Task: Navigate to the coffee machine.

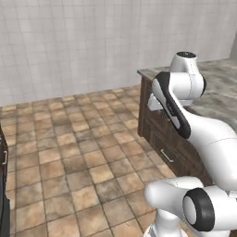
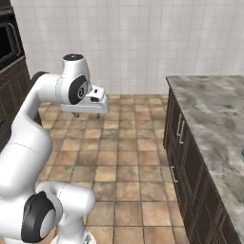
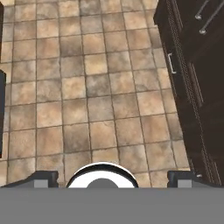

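The coffee machine is out of view. My gripper point(image 2: 86, 113) hangs from the folded white arm above the brown tiled floor point(image 2: 124, 157), pointing down. In the hand view its two dark fingertips point(image 3: 42, 177) sit far apart at the bottom corners, so the gripper point(image 3: 112, 178) is open with nothing between them. Below it lie floor tiles point(image 3: 87, 87) and the dark front of a cabinet point(image 3: 197, 87).
A dark wooden island with a grey marble top point(image 2: 214, 114) stands to the right, also in the left base view point(image 1: 222, 78). Its drawers have metal handles point(image 2: 180, 129). Dark tall cabinetry with an oven point(image 2: 8, 52) lines the left. A white tiled wall point(image 2: 133, 43) lies ahead.
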Robot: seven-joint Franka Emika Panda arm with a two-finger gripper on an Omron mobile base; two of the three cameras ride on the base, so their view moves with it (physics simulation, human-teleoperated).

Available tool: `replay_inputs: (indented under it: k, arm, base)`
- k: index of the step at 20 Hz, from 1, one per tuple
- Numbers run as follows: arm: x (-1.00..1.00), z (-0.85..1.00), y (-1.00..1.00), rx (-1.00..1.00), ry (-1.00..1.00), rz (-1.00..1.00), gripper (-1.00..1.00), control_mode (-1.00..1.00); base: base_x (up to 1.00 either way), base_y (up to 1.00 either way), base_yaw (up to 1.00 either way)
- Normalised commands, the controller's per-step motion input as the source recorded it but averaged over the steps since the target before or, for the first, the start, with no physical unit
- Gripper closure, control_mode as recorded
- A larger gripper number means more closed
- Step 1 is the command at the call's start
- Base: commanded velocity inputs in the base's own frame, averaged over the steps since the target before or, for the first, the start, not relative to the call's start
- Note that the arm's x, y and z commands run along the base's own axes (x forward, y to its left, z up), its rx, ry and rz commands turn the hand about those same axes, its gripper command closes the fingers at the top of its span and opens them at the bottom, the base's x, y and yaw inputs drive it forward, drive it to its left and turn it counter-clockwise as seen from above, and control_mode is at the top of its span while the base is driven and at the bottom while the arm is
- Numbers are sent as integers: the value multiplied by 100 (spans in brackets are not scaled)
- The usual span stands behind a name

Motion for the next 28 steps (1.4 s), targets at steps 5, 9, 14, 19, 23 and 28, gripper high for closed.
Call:
replay_inputs:
  k: [5, 9, 14, 19, 23, 28]
  arm:
    - [0, 0, 0, 0, 0, 0, -100, 100]
    - [0, 0, 0, 0, 0, 0, -100, 100]
    - [0, 0, 0, 0, 0, 0, -100, 100]
    - [0, 0, 0, 0, 0, 0, -100, 100]
    - [0, 0, 0, 0, 0, 0, -100, 100]
    - [0, 0, 0, 0, 0, 0, -100, 100]
  base:
    - [-3, 39, 59]
    - [0, 19, 59]
    - [0, 15, 60]
    - [-1, 23, 62]
    - [-2, 29, 62]
    - [-1, 36, 59]
